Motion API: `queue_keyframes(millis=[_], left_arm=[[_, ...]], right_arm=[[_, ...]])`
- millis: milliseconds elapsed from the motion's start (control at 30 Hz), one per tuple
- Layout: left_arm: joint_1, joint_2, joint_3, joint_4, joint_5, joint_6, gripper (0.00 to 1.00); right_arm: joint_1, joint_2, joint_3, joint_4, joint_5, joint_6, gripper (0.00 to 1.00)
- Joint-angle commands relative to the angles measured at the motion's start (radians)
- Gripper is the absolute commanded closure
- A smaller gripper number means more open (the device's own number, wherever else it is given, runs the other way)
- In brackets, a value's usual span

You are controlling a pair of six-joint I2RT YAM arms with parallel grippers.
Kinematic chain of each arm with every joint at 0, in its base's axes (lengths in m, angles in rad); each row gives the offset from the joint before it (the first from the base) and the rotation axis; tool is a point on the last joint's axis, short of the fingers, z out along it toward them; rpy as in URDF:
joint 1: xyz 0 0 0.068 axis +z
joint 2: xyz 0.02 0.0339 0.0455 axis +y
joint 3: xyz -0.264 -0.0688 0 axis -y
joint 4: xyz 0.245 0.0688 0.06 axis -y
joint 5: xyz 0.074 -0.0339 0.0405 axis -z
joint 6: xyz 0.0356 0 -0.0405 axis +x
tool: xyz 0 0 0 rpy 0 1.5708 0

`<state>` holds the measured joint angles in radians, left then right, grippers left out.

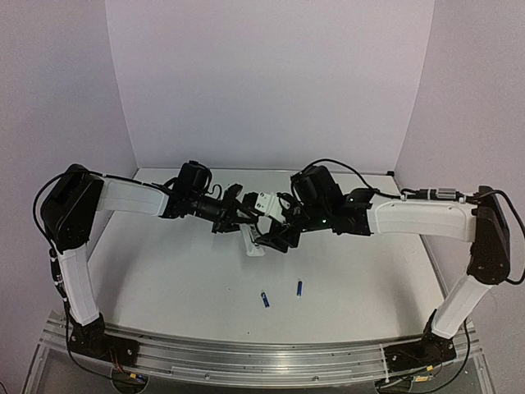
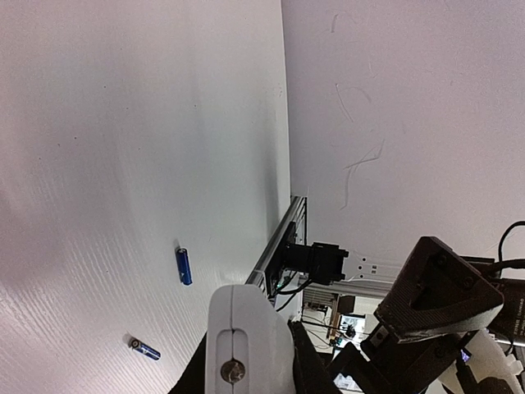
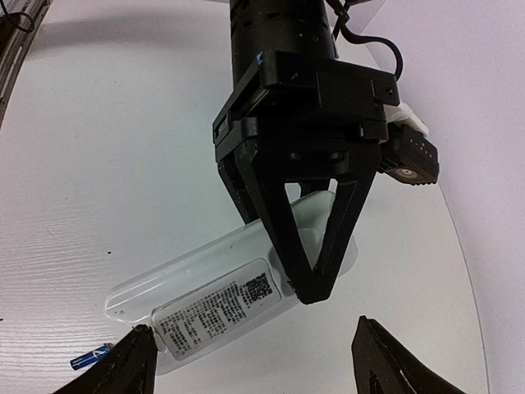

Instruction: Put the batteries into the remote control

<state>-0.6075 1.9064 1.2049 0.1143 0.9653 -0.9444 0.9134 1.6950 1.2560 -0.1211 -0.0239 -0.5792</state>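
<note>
Holding the remote control (image 3: 221, 300) up off the counter (image 1: 180, 279), the left jaws are closed across its width near one end. The remote slants away from them, its labelled back turned toward the right wrist camera and its free end looking pale and translucent. In the left wrist view, the remote's rounded white end fills the bottom of the frame between the dark fingers (image 2: 303, 361).

The right jaws stand wide apart just beside the remote, one finger at its free end and the other well off to the side past the held end, and they hold nothing. Whether either finger brushes the remote cannot be told.

The left arm (image 1: 131, 197) and right arm (image 1: 418, 220) reach in from opposite sides and meet at the remote.

The batteries (image 1: 265, 300) lie flat on the counter, well apart from the remote on the side nearer the arm bases. One is almost directly in front of the remote. The second (image 1: 299, 288) lies a little apart from it, toward the right arm's side. Neither is touched by anything.
</note>
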Motion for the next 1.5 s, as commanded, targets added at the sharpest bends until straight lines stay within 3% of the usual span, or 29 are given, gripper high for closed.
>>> queue_keyframes(millis=[0, 267, 600, 1100, 1467], left_arm=[[-0.032, 0.005, -0.004, 0.033, 0.13, -0.033, 1.0], [-0.029, -0.005, -0.02, 0.104, 0.151, -0.077, 1.0], [-0.018, -0.009, -0.027, 0.074, 0.15, -0.056, 1.0], [0.002, -0.008, -0.038, 0.114, 0.152, -0.071, 1.0], [0.026, -0.005, -0.05, 0.094, 0.135, -0.021, 1.0]], right_arm=[[-0.021, -0.046, 0.007, 0.156, 0.078, 0.015, 0.22], [-0.016, -0.024, -0.005, 0.129, 0.052, -0.001, 0.21], [-0.017, -0.024, -0.005, 0.102, 0.073, -0.017, 0.2], [-0.014, -0.043, -0.002, 0.027, -0.039, -0.032, 0.15], [-0.016, -0.114, 0.018, -0.049, -0.095, 0.082, 0.12]])
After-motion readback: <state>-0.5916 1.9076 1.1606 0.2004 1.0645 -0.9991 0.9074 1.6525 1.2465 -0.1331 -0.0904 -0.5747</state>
